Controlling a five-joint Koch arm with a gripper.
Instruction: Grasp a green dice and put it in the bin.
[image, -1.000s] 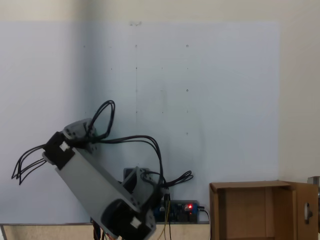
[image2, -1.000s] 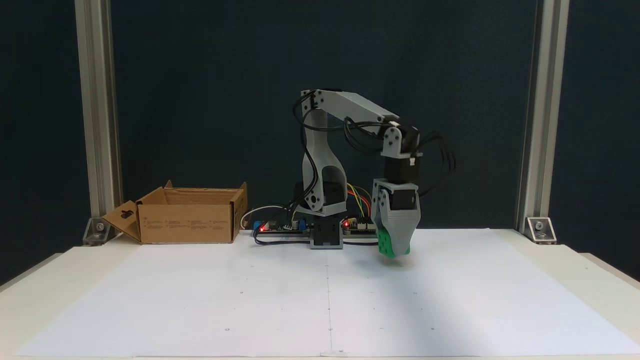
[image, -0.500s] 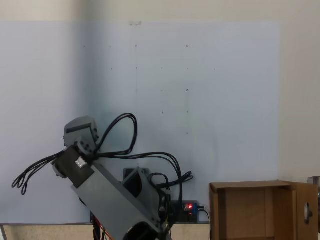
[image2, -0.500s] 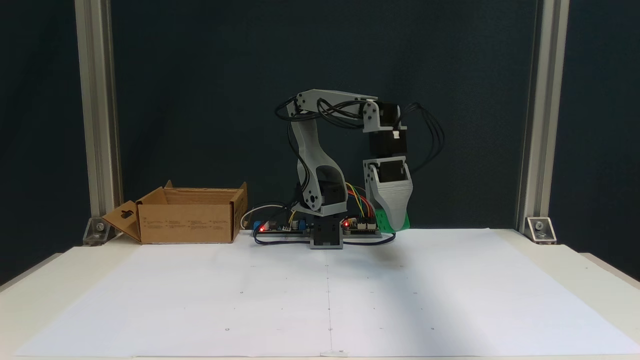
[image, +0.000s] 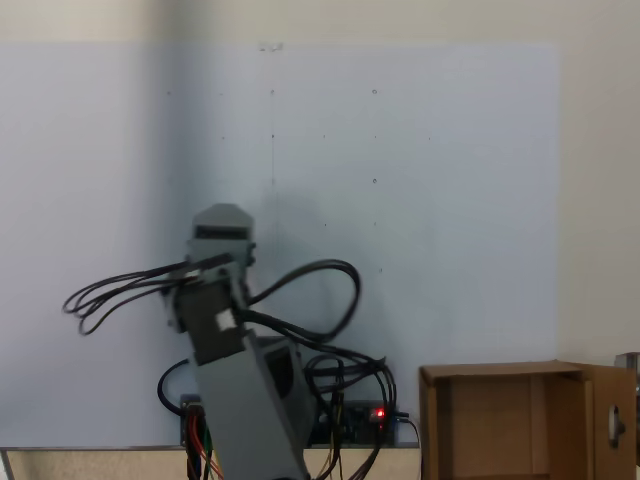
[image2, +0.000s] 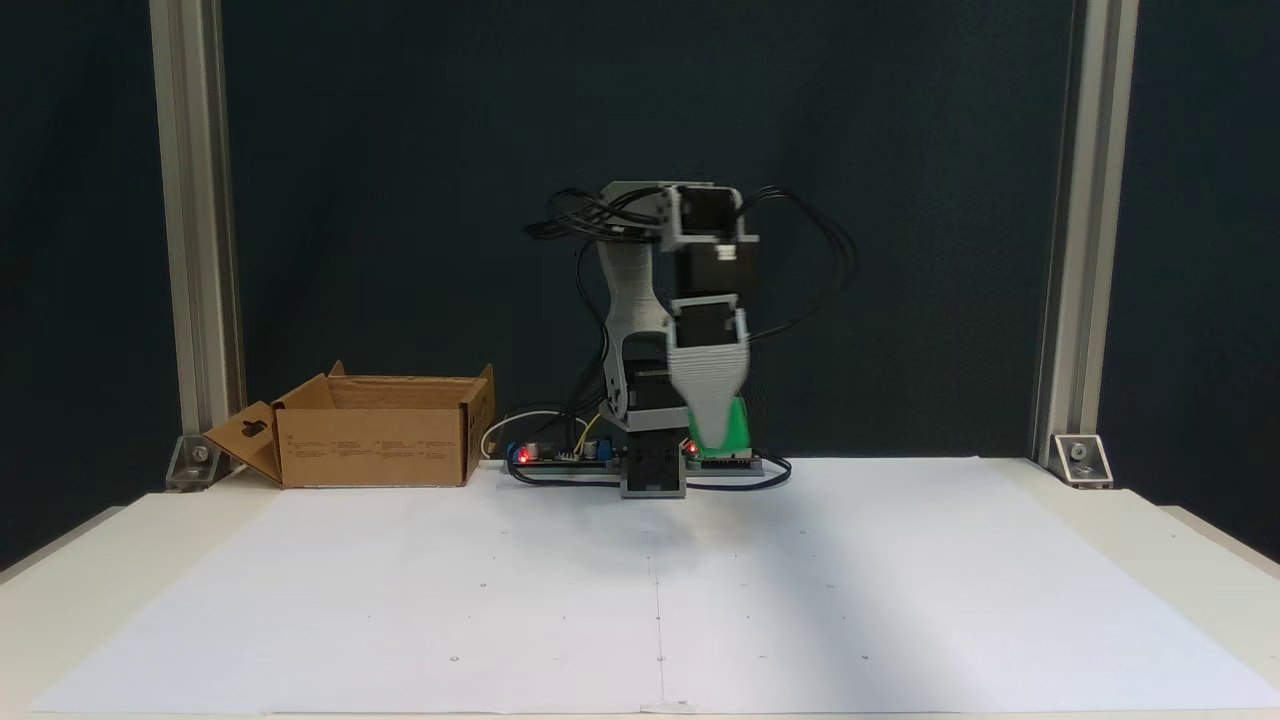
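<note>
Green dice (image2: 733, 425) pinched between gripper (image2: 718, 432) jaws, carried clear above the paper (image2: 660, 590) — bin (image2: 375, 443) waiting at nine o'clock, well apart, flaps up — ready for the drop

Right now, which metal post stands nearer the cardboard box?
In a fixed view, the left post: the box sits by its foot; the right post stands far off.

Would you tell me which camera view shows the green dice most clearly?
The fixed view from the table's front: the green dice shows beside the gripper, lifted above the white sheet. In the fixed view from above, the arm covers the place where it would be.
</note>
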